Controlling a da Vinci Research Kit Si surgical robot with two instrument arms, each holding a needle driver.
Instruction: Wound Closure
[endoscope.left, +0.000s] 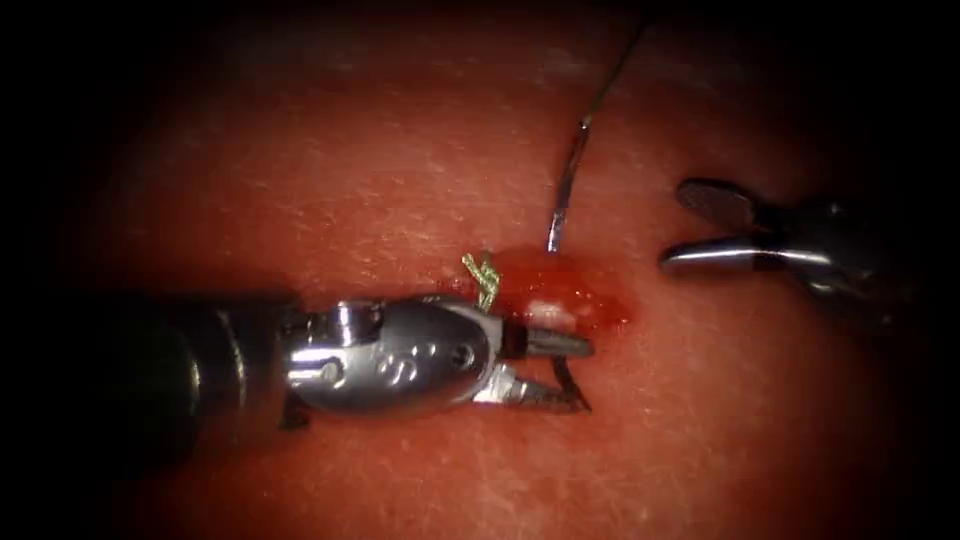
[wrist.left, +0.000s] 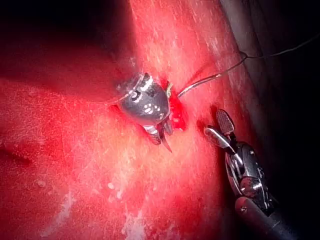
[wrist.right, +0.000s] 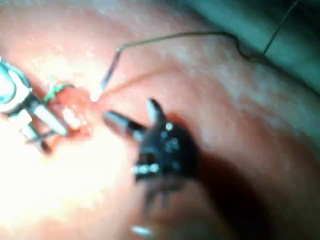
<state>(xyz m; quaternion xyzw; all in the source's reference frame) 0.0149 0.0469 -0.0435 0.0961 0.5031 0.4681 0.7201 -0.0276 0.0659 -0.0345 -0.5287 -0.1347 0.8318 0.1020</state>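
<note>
The left claw (endoscope.left: 560, 375) lay low over the tissue (endoscope.left: 330, 170), its 2 jaws parted at the near edge of the cut (endoscope.left: 560, 295), one jaw resting at the pooled red fluid (endoscope.left: 585, 305) and the other angled toward the camera. A dark curved sliver between those jaws looked like the needle's tip, but whether the claw was grasping it could not be told.

The needle (endoscope.left: 563, 195) stood with its lower end entering the tissue at the far edge of the cut, just beyond the fluid, its swaged end rising away with the thread (endoscope.left: 615, 70) trailing off upward. That placement suggested the curve ran under the cut toward the left claw.

A knotted yellow-green stitch (endoscope.left: 483, 280) sat at the cut's left end, touching the left tool's wrist.

The right claw (endoscope.left: 690, 225) hovered well right of the cut, jaws spread wide and holding nothing, probably kept clear.
</note>
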